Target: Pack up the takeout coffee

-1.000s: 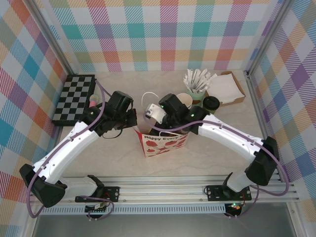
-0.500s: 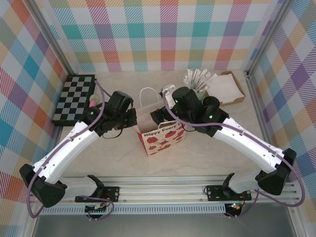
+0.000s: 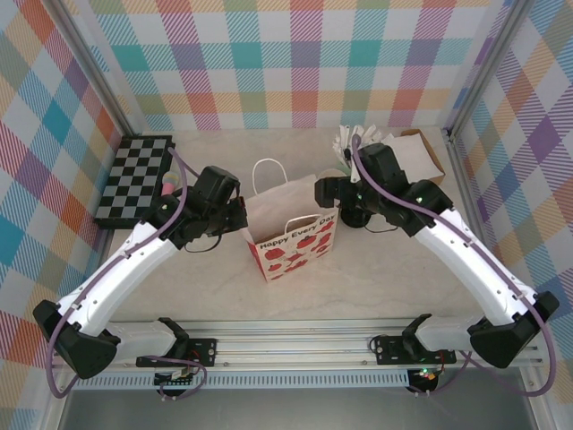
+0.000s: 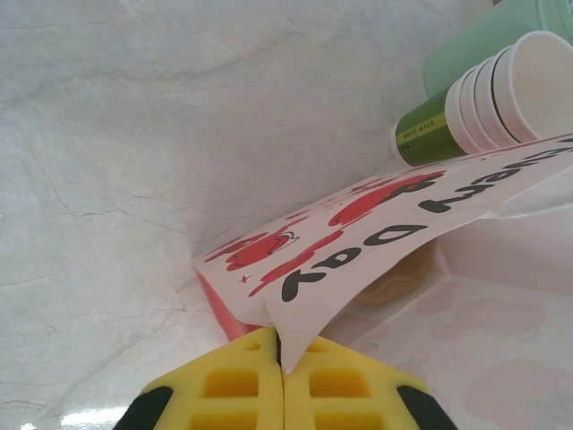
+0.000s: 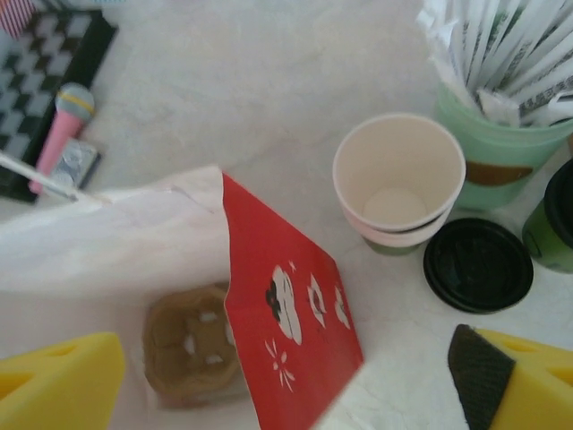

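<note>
The takeout coffee (image 5: 546,237), a dark-green cup with a dark top, sits at the right edge of the right wrist view, cut off by the frame. A round black lid (image 5: 477,264) lies flat on the table beside it. A white paper bag (image 3: 291,237) with red strawberry print stands open mid-table, with a brown cup carrier (image 5: 188,345) on its floor. My left gripper (image 4: 284,345) is shut on the bag's (image 4: 376,237) rim at its left corner (image 3: 243,215). My right gripper (image 5: 291,358) hangs open above the bag's right side (image 3: 327,190), left of the cups.
A stack of lidless white and green cups (image 5: 398,179) and a mint cup of white wrapped sticks (image 5: 497,148) stand behind the lid. A cardboard box (image 3: 421,157) sits back right. A checkerboard (image 3: 134,179) and a pink toy microphone (image 5: 64,125) lie at the left.
My right gripper has come up out of the bag and swung right and back towards the cups. The bag still stands open. My left gripper kept its hold.
</note>
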